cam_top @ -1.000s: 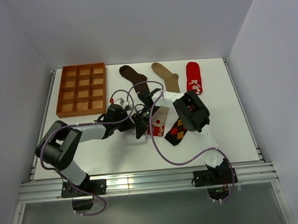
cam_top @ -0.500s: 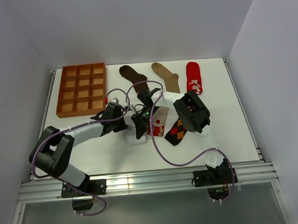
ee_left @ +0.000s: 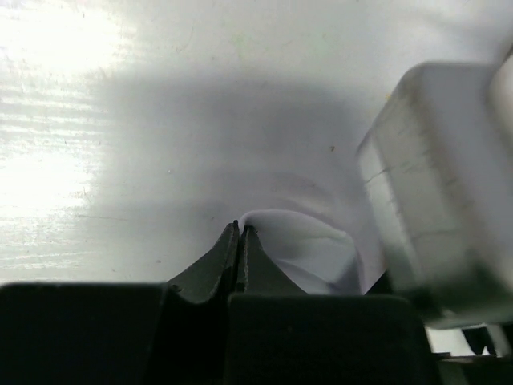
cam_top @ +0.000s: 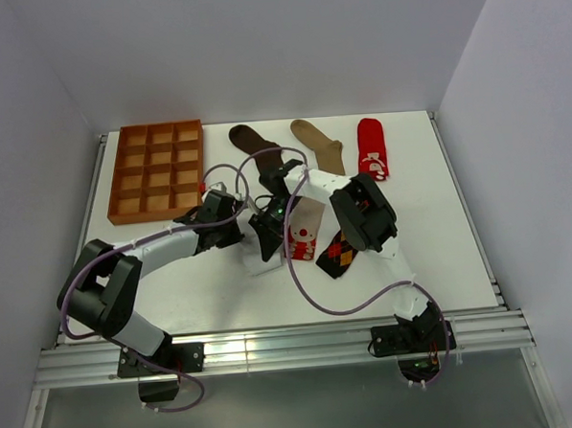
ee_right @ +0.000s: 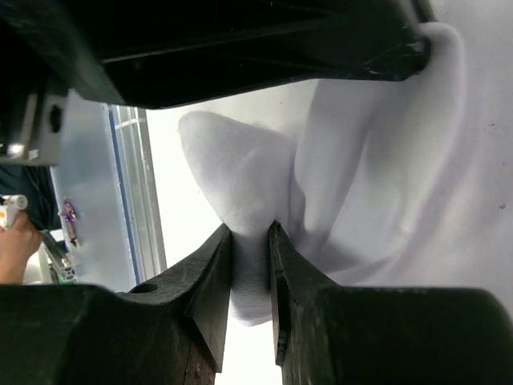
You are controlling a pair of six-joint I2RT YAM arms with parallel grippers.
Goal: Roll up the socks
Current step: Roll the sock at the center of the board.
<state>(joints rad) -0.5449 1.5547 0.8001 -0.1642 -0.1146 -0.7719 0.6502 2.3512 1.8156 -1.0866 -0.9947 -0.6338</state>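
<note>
While the right gripper (ee_right: 251,241) pinches the white sock (ee_right: 240,160), the left gripper (ee_left: 240,231) nips its raised edge.

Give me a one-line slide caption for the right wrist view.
Right end effector clamped on a raised fold of the white sock, seen from the wrist.

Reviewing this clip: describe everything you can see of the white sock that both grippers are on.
The white sock looks like soft knit fabric, bunched into folds rather than lying flat. It sits near the middle of the table, and in the top view the two wrists hide all but a pale patch of it. The right gripper pinches a raised fold between its fingers. The left gripper is closed on another peak of the cloth. No pattern shows on the parts in view.
</note>
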